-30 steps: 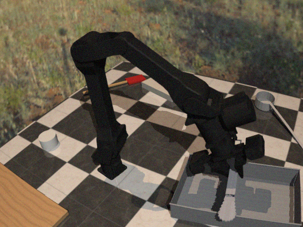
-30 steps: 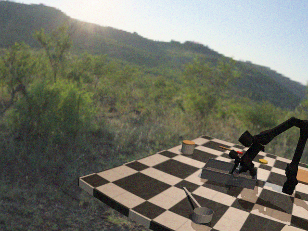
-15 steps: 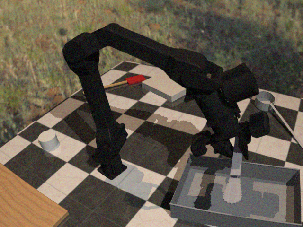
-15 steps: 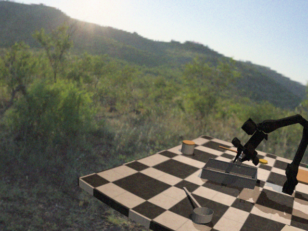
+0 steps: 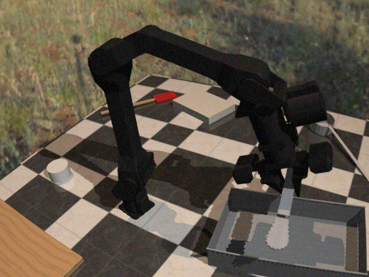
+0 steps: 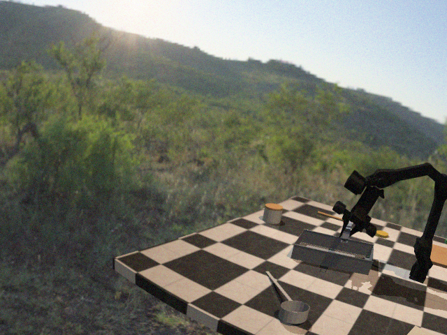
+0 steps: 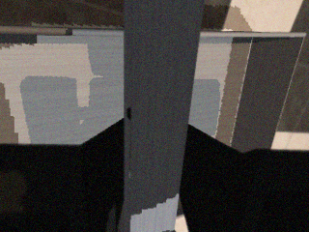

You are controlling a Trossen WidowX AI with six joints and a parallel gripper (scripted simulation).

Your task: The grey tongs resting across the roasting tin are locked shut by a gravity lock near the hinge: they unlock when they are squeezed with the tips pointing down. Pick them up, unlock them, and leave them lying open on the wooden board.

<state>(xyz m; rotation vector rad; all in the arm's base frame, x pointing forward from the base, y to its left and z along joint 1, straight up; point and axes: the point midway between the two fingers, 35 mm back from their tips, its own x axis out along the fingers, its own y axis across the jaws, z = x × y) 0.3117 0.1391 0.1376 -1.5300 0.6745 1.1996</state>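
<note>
The grey tongs [image 5: 277,234] [image 6: 348,227] [image 7: 161,72] are held by my gripper [image 5: 290,192] [image 6: 346,235] [image 7: 156,124], which is shut on their arms. The gripper is over the back wall of the roasting tin [image 5: 327,202] [image 6: 313,254]. In the top view the scalloped tips show over the inside of the tin, and the arms lie close together. Whether the tongs touch the tin, and the state of the lock, cannot be told. The hinge end is hidden by the gripper. The wooden board [image 5: 36,244] [image 6: 438,255] is to the left of the arm's base in the top view.
A white cylinder [image 5: 59,172] stands near the arm's base. Behind are a pale slab [image 5: 202,104] and a red-headed tool [image 5: 164,97]. A long-handled grey pan [image 5: 322,128] [image 6: 294,313] stands apart from the tin. The exterior view also shows an orange-topped canister [image 6: 273,214] and a yellow disc [image 6: 381,234].
</note>
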